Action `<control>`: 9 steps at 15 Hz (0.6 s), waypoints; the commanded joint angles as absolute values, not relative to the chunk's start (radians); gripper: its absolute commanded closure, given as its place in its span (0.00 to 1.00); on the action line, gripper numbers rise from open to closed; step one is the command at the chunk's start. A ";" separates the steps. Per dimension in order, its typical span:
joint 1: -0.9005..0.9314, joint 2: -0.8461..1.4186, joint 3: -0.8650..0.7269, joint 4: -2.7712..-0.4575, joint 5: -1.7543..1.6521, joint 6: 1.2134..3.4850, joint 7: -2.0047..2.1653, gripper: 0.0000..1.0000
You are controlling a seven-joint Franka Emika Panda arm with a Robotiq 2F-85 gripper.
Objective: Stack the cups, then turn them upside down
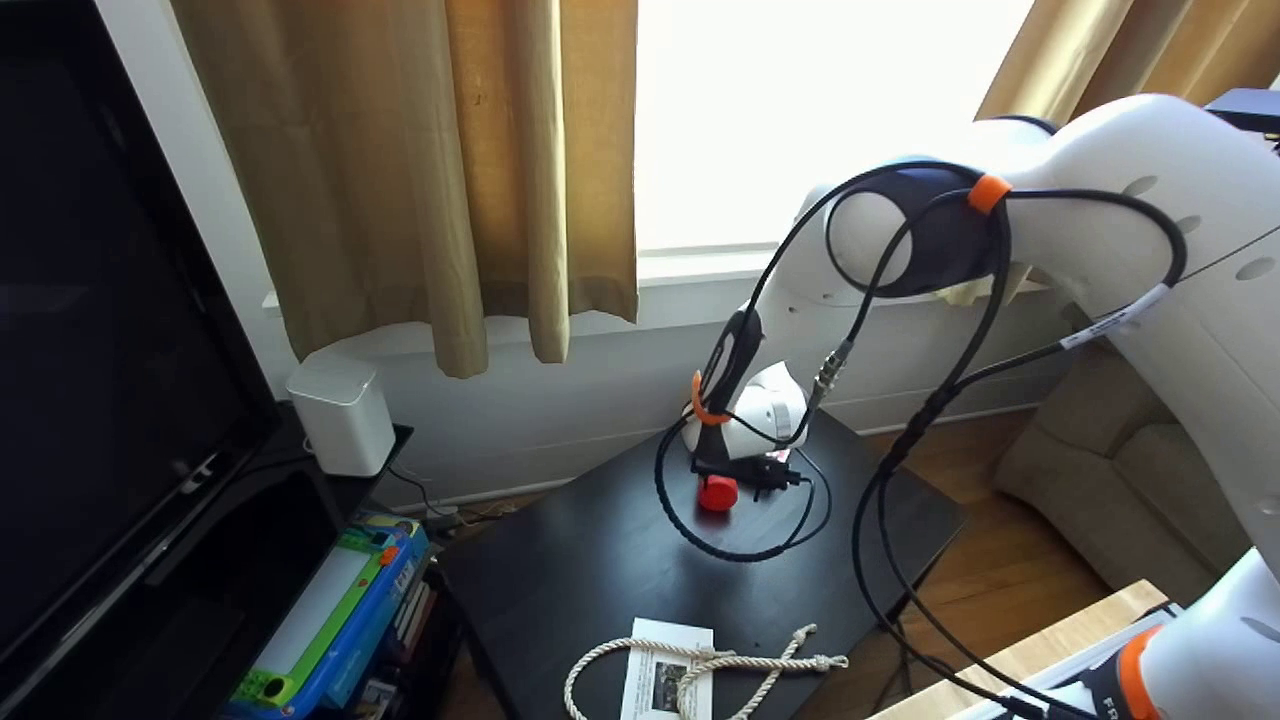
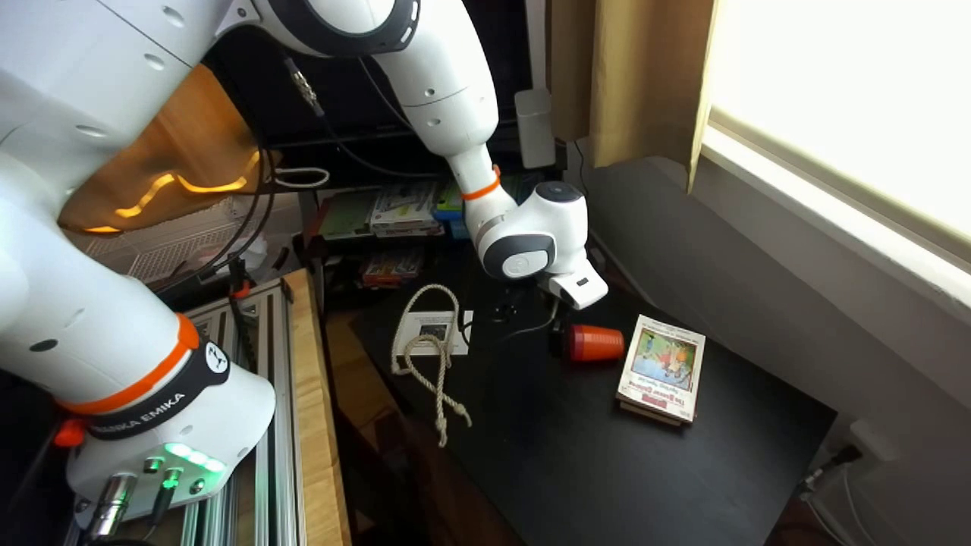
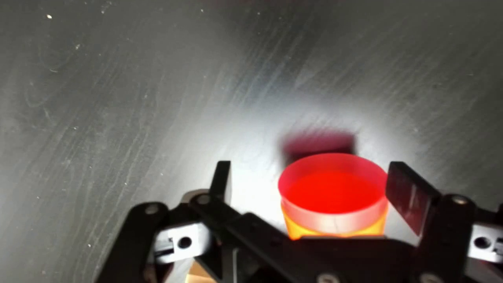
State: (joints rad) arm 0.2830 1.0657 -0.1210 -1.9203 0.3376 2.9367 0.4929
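We see bright window [image 1: 760, 120] between tan curtains [image 1: 370, 180] — pale wall [image 1: 585, 410] beneath, wooden floor [image 1: 1010, 545] — dark table [image 1: 590, 570] standing between beige couch [image 1: 1080, 470] and black television [image 1: 90, 330].

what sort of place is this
Probably a living room in a home, going by the large black flat-screen television, the golden-brown fabric curtains and what looks like a beige upholstered sofa.

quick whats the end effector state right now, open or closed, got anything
End effector: open, holding nothing; the wrist view shows a gap beside the red and orange cups.
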 commanded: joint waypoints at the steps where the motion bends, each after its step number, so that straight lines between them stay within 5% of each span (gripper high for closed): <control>1: 0.197 0.977 -0.066 -1.968 0.312 2.944 0.406 0.00; 9: 0.150 1.067 -0.068 -1.820 0.259 2.917 0.326 0.00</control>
